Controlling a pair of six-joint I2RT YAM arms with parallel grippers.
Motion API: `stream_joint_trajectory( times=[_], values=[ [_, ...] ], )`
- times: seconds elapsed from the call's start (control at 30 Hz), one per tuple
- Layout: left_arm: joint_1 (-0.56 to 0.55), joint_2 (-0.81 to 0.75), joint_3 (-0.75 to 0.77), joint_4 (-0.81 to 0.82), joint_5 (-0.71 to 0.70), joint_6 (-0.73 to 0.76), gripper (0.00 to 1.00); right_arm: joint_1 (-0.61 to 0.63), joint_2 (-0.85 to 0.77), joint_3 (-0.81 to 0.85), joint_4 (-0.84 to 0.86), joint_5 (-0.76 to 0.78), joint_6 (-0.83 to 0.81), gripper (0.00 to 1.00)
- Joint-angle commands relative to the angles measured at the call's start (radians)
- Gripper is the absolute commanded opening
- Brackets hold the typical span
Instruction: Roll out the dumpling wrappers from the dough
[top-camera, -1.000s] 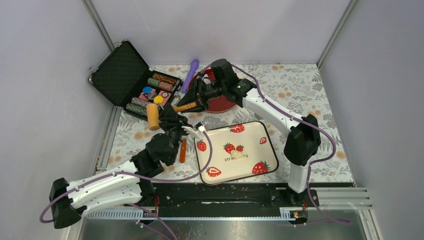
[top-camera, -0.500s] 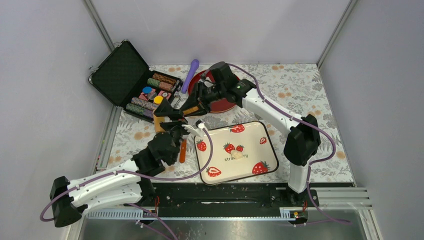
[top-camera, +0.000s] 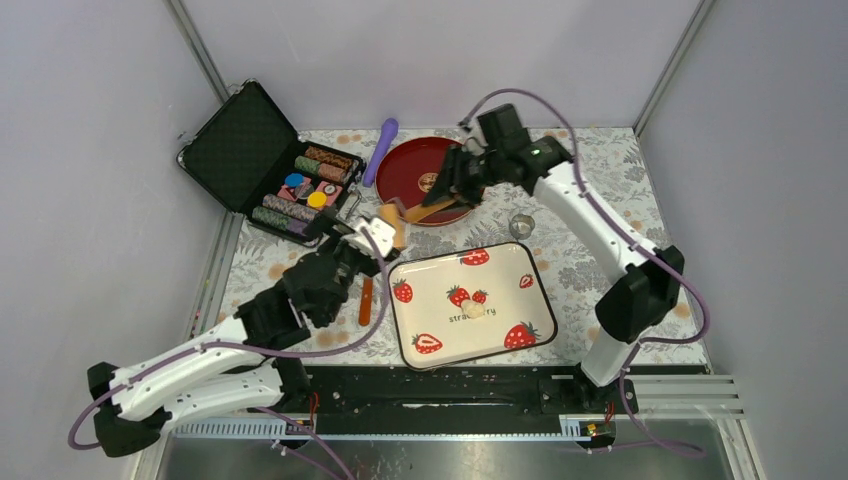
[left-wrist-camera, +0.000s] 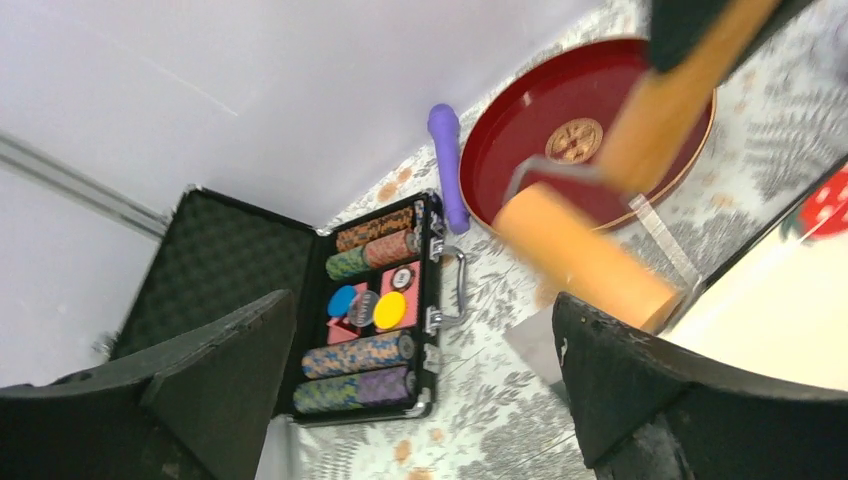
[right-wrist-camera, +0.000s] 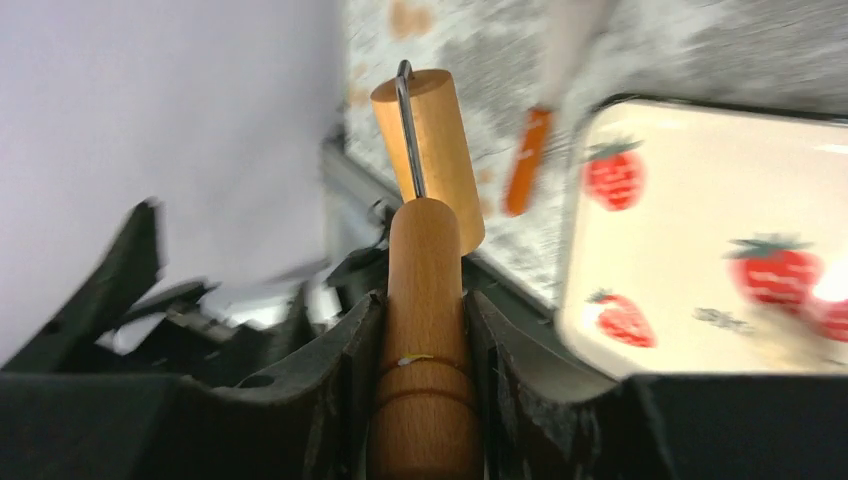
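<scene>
While the tray (top-camera: 500, 300) lay close to the arm bases, the left gripper (left-wrist-camera: 420, 330) stood wide apart just beside the roller (left-wrist-camera: 585, 255), and the right gripper (right-wrist-camera: 425, 310) alone was clamped on its handle. Held by one end, the roller could twist in that grip and probably land askew, smearing the dough (top-camera: 474, 309). That small lump sat mid-tray, well apart from both grippers.
</scene>
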Motion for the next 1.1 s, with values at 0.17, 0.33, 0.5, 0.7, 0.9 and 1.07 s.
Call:
stream_joint_trajectory(
  times=[0.17, 0.33, 0.5, 0.7, 0.9, 1.07],
  values=[
    [0.011, -0.084, 0.076, -0.200, 0.123, -0.585, 0.99, -0.130, -0.145, -0.026, -0.249, 0.161, -0.365, 0.00],
    [0.011, -0.093, 0.046, -0.239, 0.184, -0.786, 0.99, -0.132, -0.205, -0.084, -0.298, 0.167, -0.433, 0.00],
    [0.021, -0.062, 0.018, -0.302, 0.255, -0.981, 0.99, -0.132, -0.270, -0.143, -0.344, 0.197, -0.478, 0.00],
    [0.134, -0.021, -0.058, -0.360, 0.449, -1.321, 0.99, -0.132, -0.339, -0.219, -0.368, 0.218, -0.498, 0.00],
    [0.411, 0.060, -0.165, -0.319, 0.896, -1.479, 0.99, -0.132, -0.396, -0.308, -0.367, 0.222, -0.489, 0.00],
    [0.523, 0.195, -0.240, -0.212, 1.138, -1.491, 0.99, -0.132, -0.438, -0.389, -0.349, 0.243, -0.473, 0.00]
  ],
)
